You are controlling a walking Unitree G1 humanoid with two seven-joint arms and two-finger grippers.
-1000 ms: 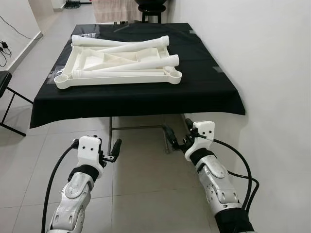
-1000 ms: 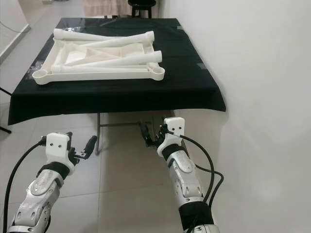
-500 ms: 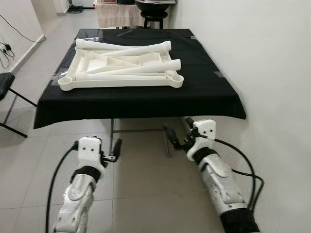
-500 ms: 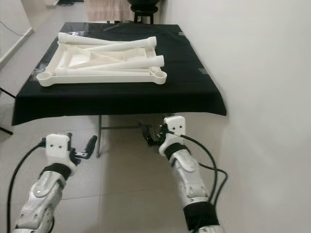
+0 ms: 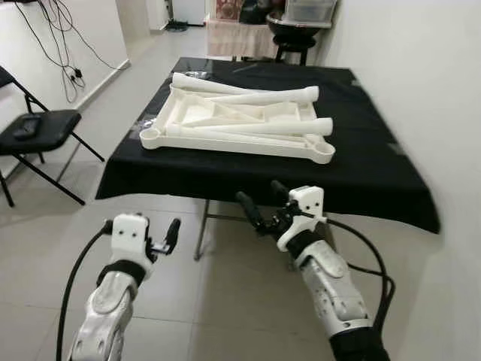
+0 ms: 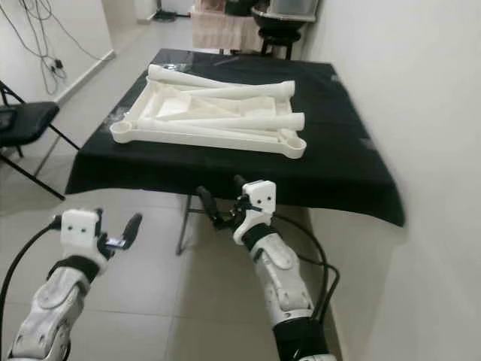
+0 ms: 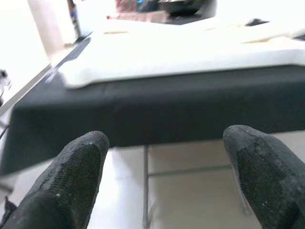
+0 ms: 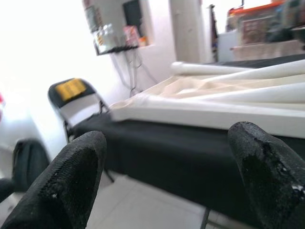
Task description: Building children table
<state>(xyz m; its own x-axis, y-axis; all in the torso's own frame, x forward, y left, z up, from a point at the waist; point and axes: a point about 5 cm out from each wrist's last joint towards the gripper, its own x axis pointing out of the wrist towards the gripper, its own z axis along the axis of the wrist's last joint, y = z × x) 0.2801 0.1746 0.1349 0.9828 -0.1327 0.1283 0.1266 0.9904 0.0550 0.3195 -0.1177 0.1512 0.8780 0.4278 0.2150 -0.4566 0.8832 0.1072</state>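
A white plastic children's table top (image 5: pixel 233 135) lies upside down on a black-clothed table (image 5: pixel 361 177). Several white legs (image 5: pixel 259 96) lie loose across it. My left gripper (image 7: pixel 167 157) is at about table-top height, short of the table's front edge, open with nothing between its fingers (image 5: pixel 173 227). My right gripper (image 5: pixel 261 195) is just in front of the hanging black cloth, below the table top's near right corner, also open and holding nothing. The right wrist view looks along the white table top's edge (image 8: pixel 200 112).
A black folding chair (image 5: pixel 37 128) stands at the left with cables on the wall behind it. A white wall (image 5: pixel 428 68) runs close along the table's right side. A stool and boxes (image 5: pixel 297 30) stand beyond the far end. Tiled floor (image 5: pixel 225 301) lies under my arms.
The whole picture has shifted: the table sits further right and more of the folding chair has come into view, so the camera has moved. Both grippers stay open; the right one sits slightly higher.
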